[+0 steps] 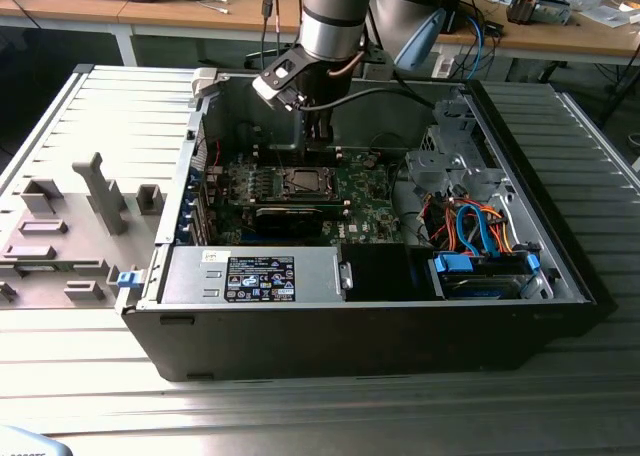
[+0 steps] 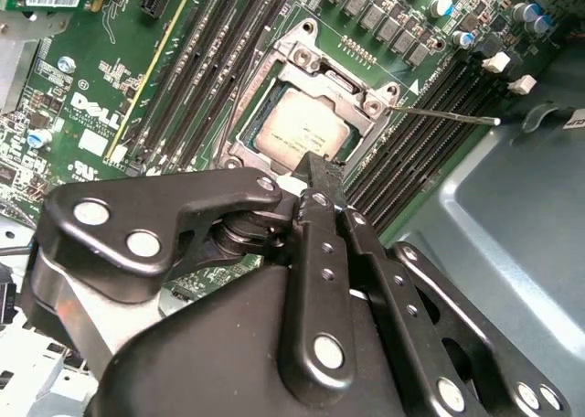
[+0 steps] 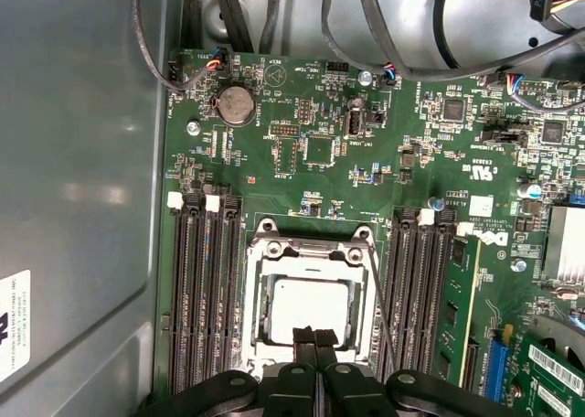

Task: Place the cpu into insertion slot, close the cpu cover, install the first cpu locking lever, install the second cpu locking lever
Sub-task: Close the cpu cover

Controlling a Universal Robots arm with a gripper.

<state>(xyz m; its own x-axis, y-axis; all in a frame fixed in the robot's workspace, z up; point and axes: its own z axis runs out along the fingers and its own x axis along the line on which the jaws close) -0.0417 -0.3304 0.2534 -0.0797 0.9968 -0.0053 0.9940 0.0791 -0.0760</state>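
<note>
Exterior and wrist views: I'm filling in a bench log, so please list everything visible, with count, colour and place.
computer case: one, black, open, on the table
table: one, grey ribbed metal
fixture tray: one, grey, at the exterior view's left
motherboard: one, green, inside the case
expansion card: one, black, on the motherboard
cables: several, orange and blue, at the exterior view's right in the case
memory slots: several, black, on both sides of the cover
coin battery: one, silvery, on the motherboard
cpu: one, silver-grey, in the cover's cut-out centre
cpu cover: one, silvery, lying around the chip
locking levers: two, thin silvery rods beside the cover
arm: one, silver-grey, reaching into the case
claw: one, black, fingertips together at the cover's edge
</note>
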